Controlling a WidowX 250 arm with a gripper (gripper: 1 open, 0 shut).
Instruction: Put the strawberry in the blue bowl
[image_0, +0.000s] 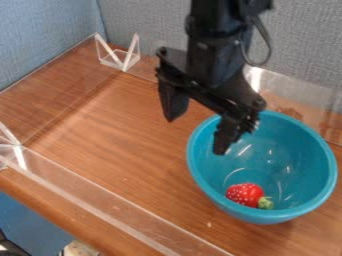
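The tabletop (94, 110) looks like wood, or a wood-grain laminate, reddish-brown with a smooth, slightly shiny finish that catches pale streaks of light. Clear acrylic-looking barriers (118, 52) edge it, transparent and glossy along their cut rims. The blue bowl (307, 185) appears to be hard plastic or glazed ware, very glossy, with bright highlights on its smooth inner wall. The strawberry (245, 194) has a shiny red skin that looks like moulded plastic, with a duller green cap. The end effector (198, 120) is black and matt, apparently plastic. Behind, the wall panel (47, 30) looks like grey-blue woven cloth, matt.
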